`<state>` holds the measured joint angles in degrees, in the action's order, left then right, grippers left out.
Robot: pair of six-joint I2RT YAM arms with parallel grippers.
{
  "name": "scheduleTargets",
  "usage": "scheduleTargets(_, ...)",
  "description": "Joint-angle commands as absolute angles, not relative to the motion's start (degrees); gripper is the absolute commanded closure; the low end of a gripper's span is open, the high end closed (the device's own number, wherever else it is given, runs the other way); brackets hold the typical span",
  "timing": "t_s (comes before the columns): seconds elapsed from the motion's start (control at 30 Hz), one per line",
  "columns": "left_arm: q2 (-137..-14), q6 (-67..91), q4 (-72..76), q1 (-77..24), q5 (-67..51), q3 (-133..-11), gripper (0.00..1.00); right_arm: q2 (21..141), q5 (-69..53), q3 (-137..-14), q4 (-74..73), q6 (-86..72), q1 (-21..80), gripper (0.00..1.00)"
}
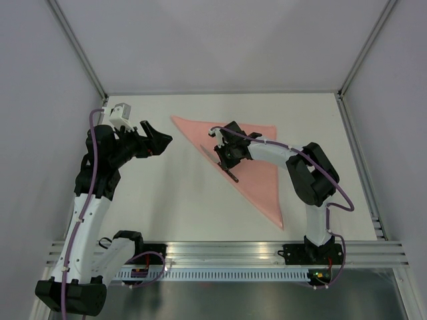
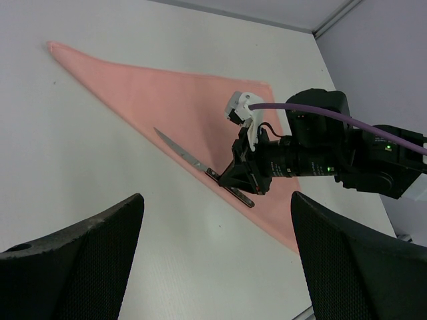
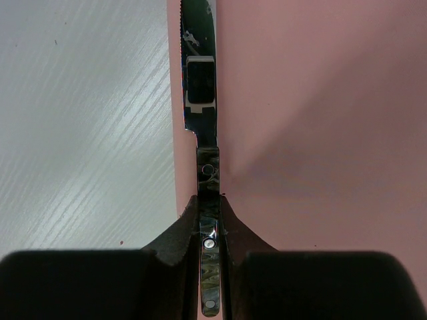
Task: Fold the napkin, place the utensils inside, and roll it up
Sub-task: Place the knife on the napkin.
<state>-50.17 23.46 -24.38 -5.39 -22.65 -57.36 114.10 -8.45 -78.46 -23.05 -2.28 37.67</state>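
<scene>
The salmon-pink napkin (image 1: 257,167) lies flat on the white table, folded into a triangle, and also shows in the left wrist view (image 2: 167,93) and the right wrist view (image 3: 320,133). One utensil, a dark-handled knife (image 1: 232,176), lies along the napkin's left folded edge with its blade (image 2: 183,152) pointing to the far left. My right gripper (image 1: 225,162) is shut on the knife's handle (image 3: 208,173), low over the cloth. My left gripper (image 1: 159,137) is open and empty, raised left of the napkin, with its fingers (image 2: 87,260) wide apart. No other utensils are in view.
Grey enclosure walls with metal corner posts (image 1: 83,53) stand at the left, back and right. An aluminium rail (image 1: 233,252) runs along the near table edge by the arm bases. Bare white table (image 1: 173,207) lies in front of the napkin's left side.
</scene>
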Motion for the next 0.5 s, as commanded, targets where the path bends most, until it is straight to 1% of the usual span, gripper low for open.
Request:
scheduleTargets(0.0,-49.7,22.9,-25.2,-5.5,-22.3,-57.4,0.07,114.4,-7.0,-78.2,-22.1,-3.3,37.9,0.99)
scheduleTargets(0.23,-49.7,22.7,-25.1,-5.5,-22.4,-57.2,0.06,114.5,-7.6,-78.3,-22.2,-3.4,37.8,1.0)
scheduleTargets(0.3,-49.7,22.6,-25.0,-5.5,-22.3,-57.2,0.06,114.5,-7.7,-78.2,-22.4,-3.3,37.8,0.98)
scheduleTargets(0.43,-50.0,22.6,-25.0,-5.5,-22.3,-57.2,0.06,114.0,-8.6,-78.3,-22.7,-2.6,37.8,0.88)
scheduleTargets(0.47,-50.2,22.6,-24.9,-5.5,-22.3,-57.3,0.06,113.9,-8.7,-78.4,-22.8,-2.5,37.8,0.83)
